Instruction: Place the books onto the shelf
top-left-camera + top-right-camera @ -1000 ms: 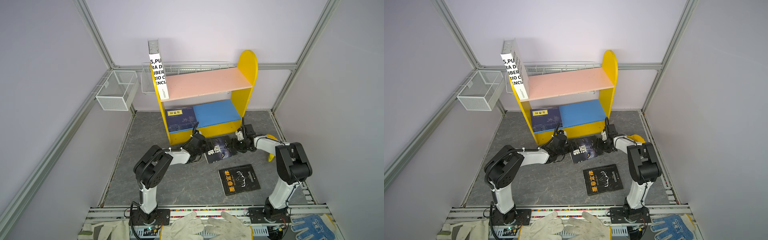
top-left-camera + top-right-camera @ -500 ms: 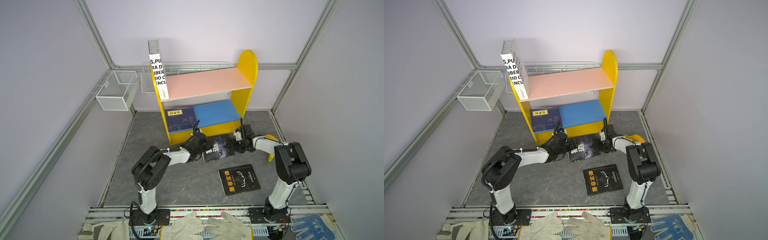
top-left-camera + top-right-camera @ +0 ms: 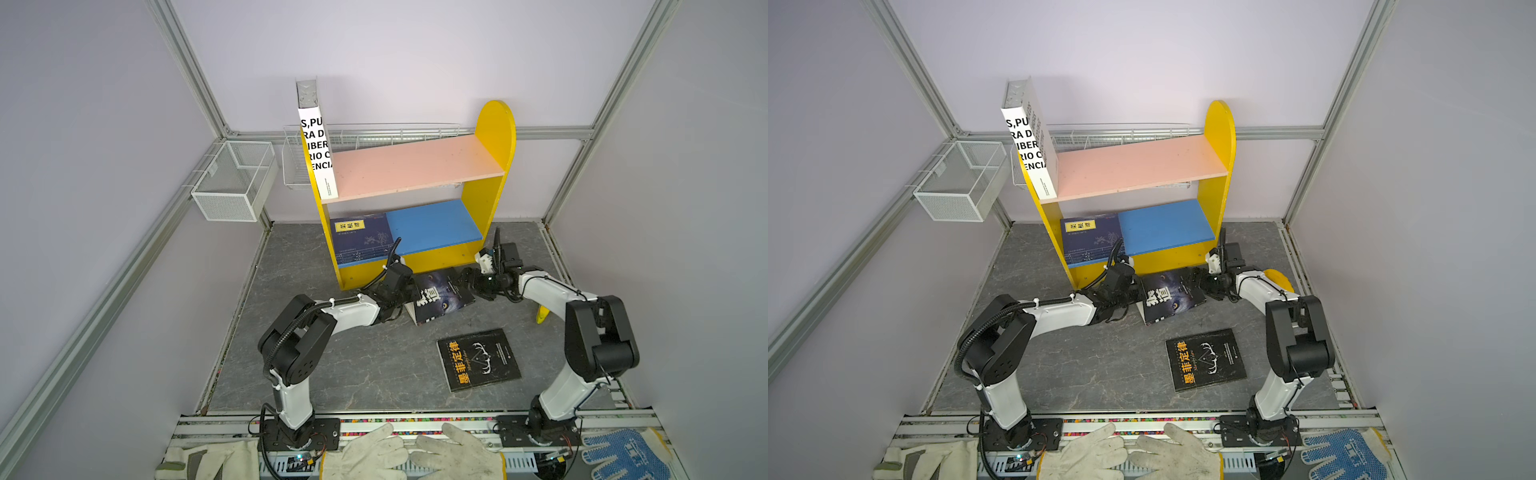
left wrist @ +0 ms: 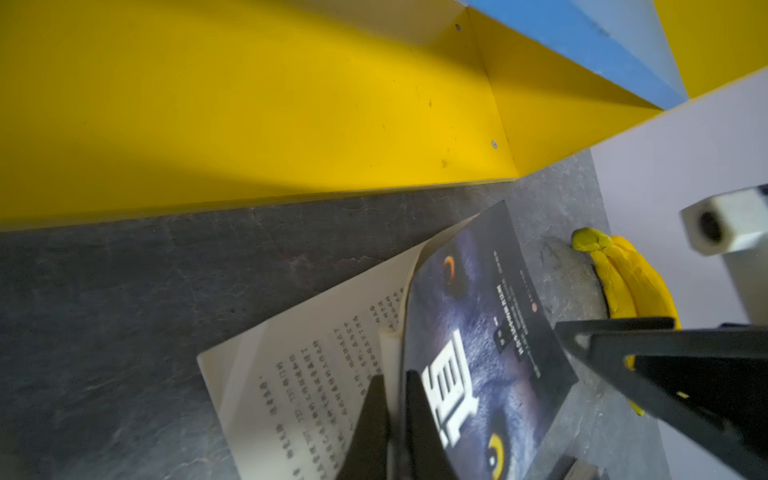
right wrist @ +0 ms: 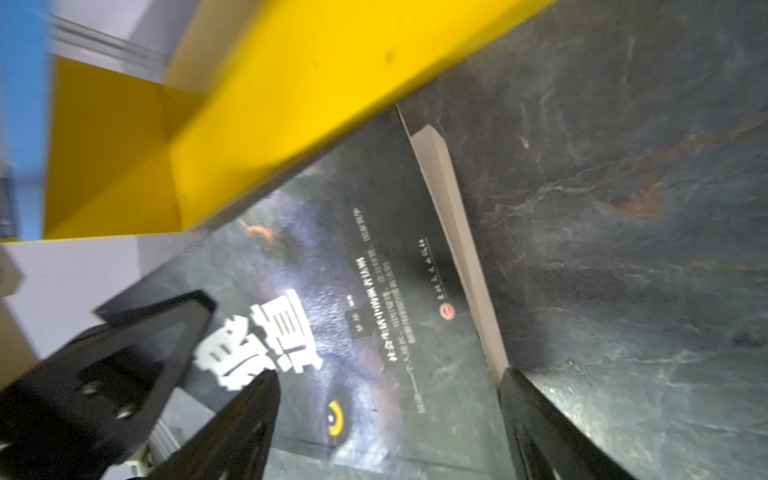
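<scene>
A black book with a wolf's eyes on its cover [image 3: 441,298] [image 3: 1172,297] lies on the floor just in front of the shelf [image 3: 496,124] [image 3: 1221,124]. My left gripper [image 4: 395,390] [image 3: 409,293] is shut on the edge of its front cover, which is lifted off the printed pages [image 4: 316,374]. My right gripper [image 5: 386,399] [image 3: 466,283] stands open over the book's opposite end, one finger above the cover and one by the page edge. A second black book with an orange title [image 3: 478,359] lies flat nearer the front. Navy books [image 3: 361,239] lie on the blue lower board. A white book [image 3: 318,151] leans on the pink upper board.
White mesh baskets [image 3: 232,180] [image 3: 374,135] hang on the back and left walls. A yellow banana toy [image 3: 541,314] [image 4: 623,270] lies by the right arm. Work gloves [image 3: 415,453] rest on the front rail. The shelf's yellow base board [image 4: 291,124] is close behind the book.
My left gripper has closed on the book's cover. My right gripper has opened wider. The book has shifted slightly left and toward the shelf.
</scene>
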{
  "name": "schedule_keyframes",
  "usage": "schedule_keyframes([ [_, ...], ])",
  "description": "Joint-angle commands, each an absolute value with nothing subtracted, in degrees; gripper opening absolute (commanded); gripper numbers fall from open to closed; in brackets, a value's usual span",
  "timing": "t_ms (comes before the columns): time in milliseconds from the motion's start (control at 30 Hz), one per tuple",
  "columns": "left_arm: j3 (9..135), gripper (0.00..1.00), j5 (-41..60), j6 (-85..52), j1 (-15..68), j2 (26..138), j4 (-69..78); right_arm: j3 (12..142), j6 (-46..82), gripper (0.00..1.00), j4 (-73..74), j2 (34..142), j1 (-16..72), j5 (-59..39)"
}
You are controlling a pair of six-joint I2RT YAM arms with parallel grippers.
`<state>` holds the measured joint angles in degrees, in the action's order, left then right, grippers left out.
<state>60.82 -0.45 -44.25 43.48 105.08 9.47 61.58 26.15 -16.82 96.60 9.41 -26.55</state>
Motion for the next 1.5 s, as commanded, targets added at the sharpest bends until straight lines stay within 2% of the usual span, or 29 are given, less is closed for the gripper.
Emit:
schedule_keyframes([
  [0,65.12,0.02,0.11,-44.47,43.77,102.12,8.71,58.59,29.02,0.88,-17.65,92.10,7.45,-32.60],
  [233,69.31,0.00,2.24,-46.65,42.56,101.41,6.31,52.51,35.01,0.94,-17.36,84.40,5.97,-34.55],
  [333,70.03,0.00,2.71,-47.17,42.45,101.71,6.60,47.18,42.62,0.94,-9.31,82.97,6.30,-38.36],
  [433,70.40,0.00,3.20,-47.95,42.11,101.95,6.94,43.79,48.40,0.94,-2.33,82.27,7.58,-38.17],
  [600,70.07,0.00,3.68,-49.19,42.10,101.56,7.81,42.71,53.23,0.94,3.11,83.90,10.47,-35.82],
  [800,68.83,0.00,2.82,-49.49,41.92,100.16,7.74,41.22,61.70,0.85,15.23,90.87,14.94,-35.74],
  [900,68.17,0.00,2.38,-49.84,41.74,99.55,7.73,39.43,65.11,0.85,20.48,91.71,15.77,-33.57],
  [1100,66.61,0.00,2.35,-51.06,41.57,99.06,8.20,39.79,65.54,0.87,20.49,92.42,17.01,-30.62],
  [1200,65.52,0.00,2.79,-51.76,41.57,98.70,8.33,39.89,67.62,0.83,25.21,95.43,17.38,-30.74],
  [1333,63.15,0.00,2.25,-52.18,41.57,97.88,7.03,38.78,73.46,0.72,37.50,100.48,17.65,-31.12],
  [1467,59.74,0.00,-0.83,-52.04,41.66,96.84,6.10,38.36,74.82,0.63,41.60,102.22,18.31,-29.47],
])
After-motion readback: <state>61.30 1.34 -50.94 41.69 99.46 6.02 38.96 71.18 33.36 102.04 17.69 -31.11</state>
